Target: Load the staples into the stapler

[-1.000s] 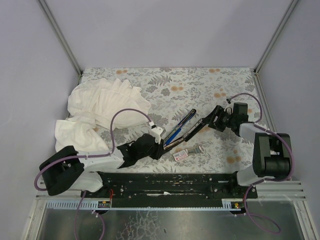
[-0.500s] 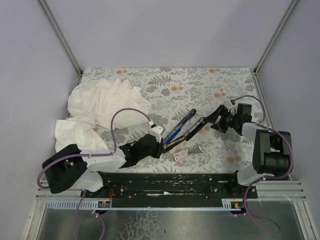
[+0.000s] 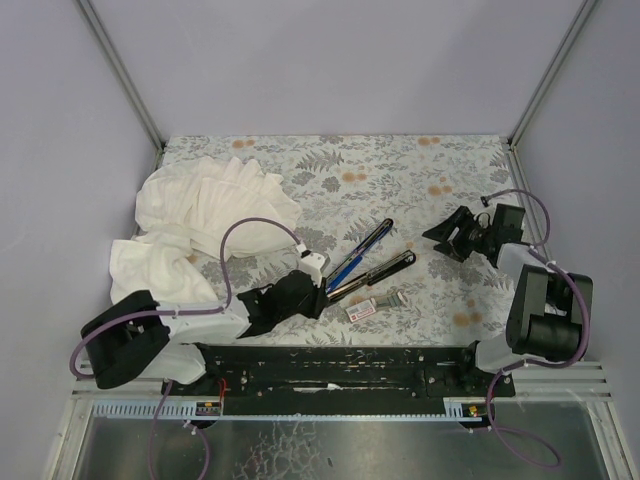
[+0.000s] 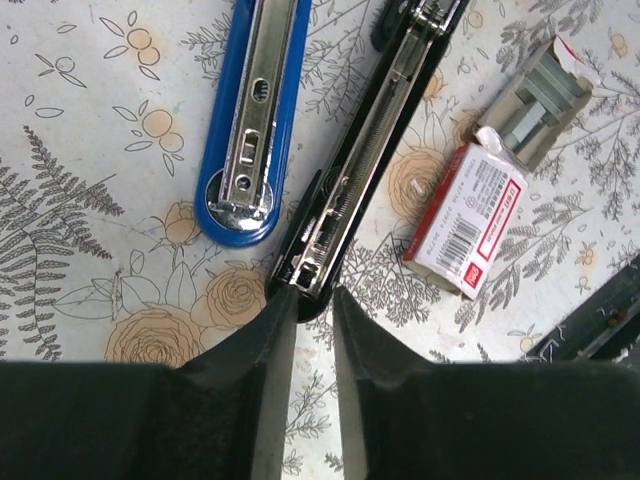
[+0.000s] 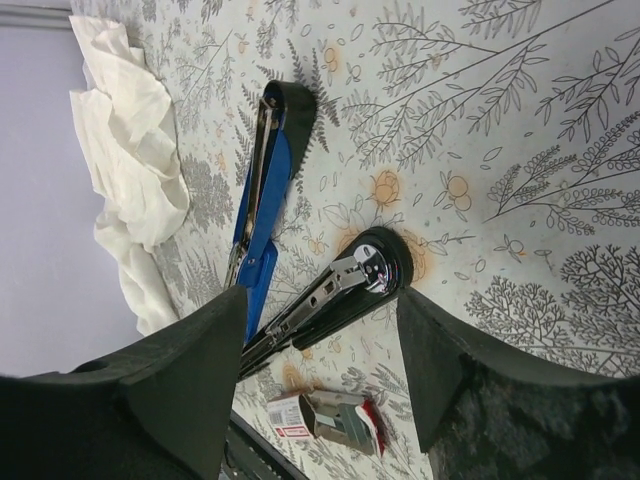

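Black stapler [image 4: 352, 178] at left fingertips [image 4: 268, 335] (touching)

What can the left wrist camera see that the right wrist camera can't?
Only the left wrist view: the barcode on the staple box, and the left gripper with its fingers close together at the free end of the black stapler. Only the right wrist view: the white cloth, and the right gripper spread wide, holding nothing. Both: the black stapler lying open, the blue stapler beside it, and the box with grey staples showing at its open end.
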You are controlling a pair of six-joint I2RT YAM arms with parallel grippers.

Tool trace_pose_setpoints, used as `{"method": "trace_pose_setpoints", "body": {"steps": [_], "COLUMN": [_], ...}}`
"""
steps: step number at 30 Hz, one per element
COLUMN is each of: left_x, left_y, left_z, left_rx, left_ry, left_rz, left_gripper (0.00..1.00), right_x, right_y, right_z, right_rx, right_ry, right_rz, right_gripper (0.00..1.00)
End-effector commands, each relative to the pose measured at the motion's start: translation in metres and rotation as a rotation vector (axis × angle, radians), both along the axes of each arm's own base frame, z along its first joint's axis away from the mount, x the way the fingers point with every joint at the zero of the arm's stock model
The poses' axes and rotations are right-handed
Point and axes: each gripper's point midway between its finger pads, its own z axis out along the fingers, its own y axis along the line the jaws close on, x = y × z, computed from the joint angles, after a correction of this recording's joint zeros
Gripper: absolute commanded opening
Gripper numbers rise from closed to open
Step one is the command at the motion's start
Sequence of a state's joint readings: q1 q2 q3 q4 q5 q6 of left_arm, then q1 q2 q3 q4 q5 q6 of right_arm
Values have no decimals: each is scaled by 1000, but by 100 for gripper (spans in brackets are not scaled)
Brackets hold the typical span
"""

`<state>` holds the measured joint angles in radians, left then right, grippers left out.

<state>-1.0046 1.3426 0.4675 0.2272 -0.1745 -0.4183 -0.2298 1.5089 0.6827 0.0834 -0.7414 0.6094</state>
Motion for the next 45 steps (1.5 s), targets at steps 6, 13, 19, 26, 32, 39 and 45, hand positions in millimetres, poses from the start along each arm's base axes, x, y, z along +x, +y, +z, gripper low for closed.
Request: {"method": "trace_pose_setpoints", "body": {"steps": [6, 13, 19, 26, 32, 39, 45], "left_x": [-10, 15, 73, 136, 143, 141, 141], "left_y": [0, 20, 55, 112, 144, 144, 141], "left_z": [59, 139, 194, 193, 177, 167, 163], "left_rx": [-109, -77, -130, -71, 20, 28, 24], "left_ry": [-11, -139, -142, -172, -224, -208, -190], "left_rz": [10, 52, 75, 242, 344, 342, 333], "left_gripper": [56, 91, 99, 99, 99, 99, 99], "right_x": [-22, -68, -101, -116, -124, -121, -117], "right_y": [4, 52, 75, 94, 111, 124, 130], "right_z": [31, 18, -3, -22, -27, -32, -33], "right_rx": [-159, -410, -628, -772, -757, -755, -765], "right_ry": [-68, -50, 5, 28, 19, 24, 18], "right_rz": [58, 242, 362, 448, 514, 507, 500], "right_gripper": [68, 60, 51, 42, 40, 53, 51]}}
